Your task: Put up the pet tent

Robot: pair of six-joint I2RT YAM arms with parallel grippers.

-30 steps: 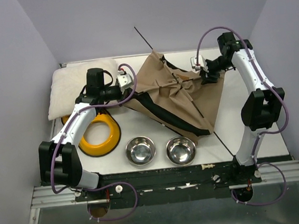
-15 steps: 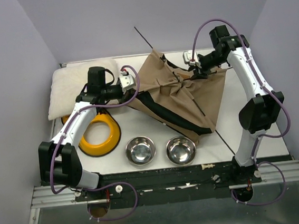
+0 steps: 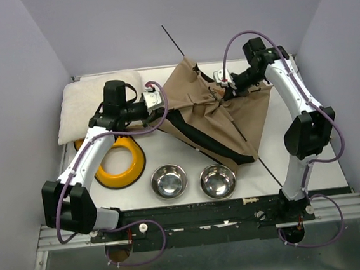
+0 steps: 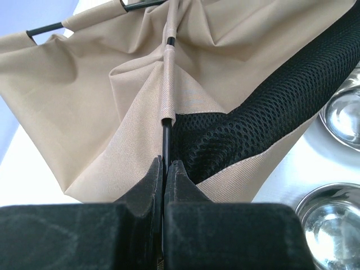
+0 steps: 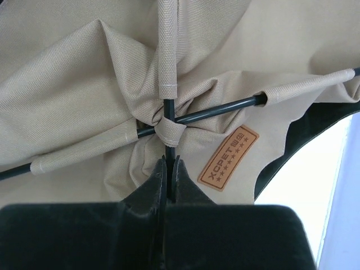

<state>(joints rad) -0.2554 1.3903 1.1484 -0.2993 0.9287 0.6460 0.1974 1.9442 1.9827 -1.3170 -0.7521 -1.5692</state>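
Shifted leftward, right claw [image 5: 167,169] clamps pet tent [image 5: 84,84] pole [image 5: 168,108]; left claw [image 4: 164,171] clamps the same one.

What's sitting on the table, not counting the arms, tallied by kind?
Pet tent: 1
Steel bowls: 2
Yellow ring: 1
Cream cushion: 1
Total: 5

Cream cushion [image 3: 82,112] far L; yellow ring [image 3: 132,171], maybe bowl; 2 steel bowls [image 3: 169,181] [image 3: 218,181].
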